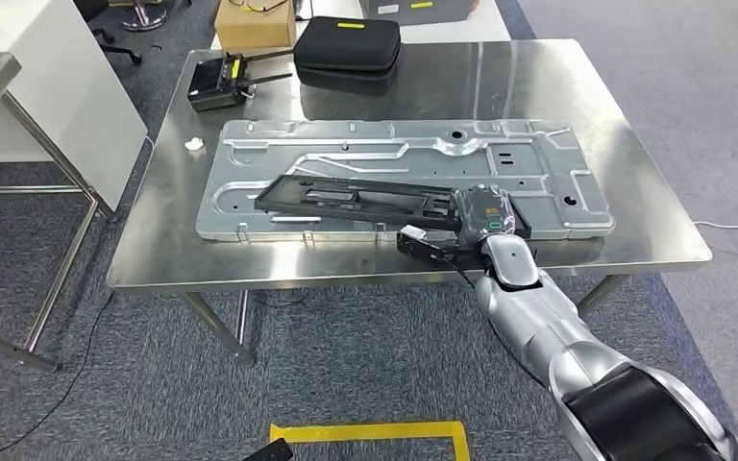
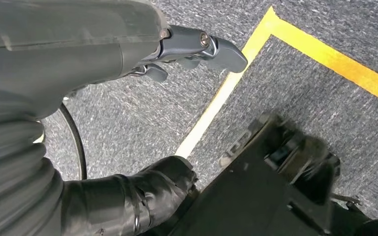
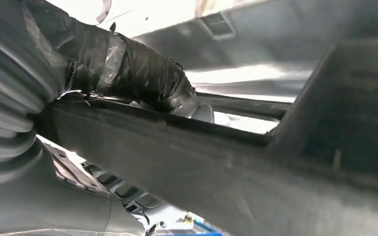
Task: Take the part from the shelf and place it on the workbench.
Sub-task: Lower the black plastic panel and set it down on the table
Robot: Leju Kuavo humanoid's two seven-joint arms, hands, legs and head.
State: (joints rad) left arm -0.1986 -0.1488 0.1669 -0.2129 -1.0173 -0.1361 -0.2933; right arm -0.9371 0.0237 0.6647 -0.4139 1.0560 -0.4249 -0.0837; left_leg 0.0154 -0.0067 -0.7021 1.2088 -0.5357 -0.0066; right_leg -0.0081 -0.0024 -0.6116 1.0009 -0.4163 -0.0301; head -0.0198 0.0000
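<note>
Worktop (image 1: 634,192): brushed, shiny steel. Panel (image 1: 557,182): matt grey pressed metal. Part (image 1: 365,197): matt black plastic. Case (image 1: 348,46): black cloth. Floor (image 1: 346,365): rough grey carpet.

Far edge of desk: we note a black zip case (image 1: 348,50) and, left of it, a black handheld device (image 1: 219,83).
Behind desk: cardboard box (image 1: 255,23).
Small item: white scrap (image 1: 193,145).
Floor: yellow tape (image 1: 377,432) on grey carpet (image 1: 144,365).

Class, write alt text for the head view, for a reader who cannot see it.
The robot's right hand holds one end of a long black frame part above a grey stamped metal panel on a steel workbench. A black zip case sits at the far edge.
</note>
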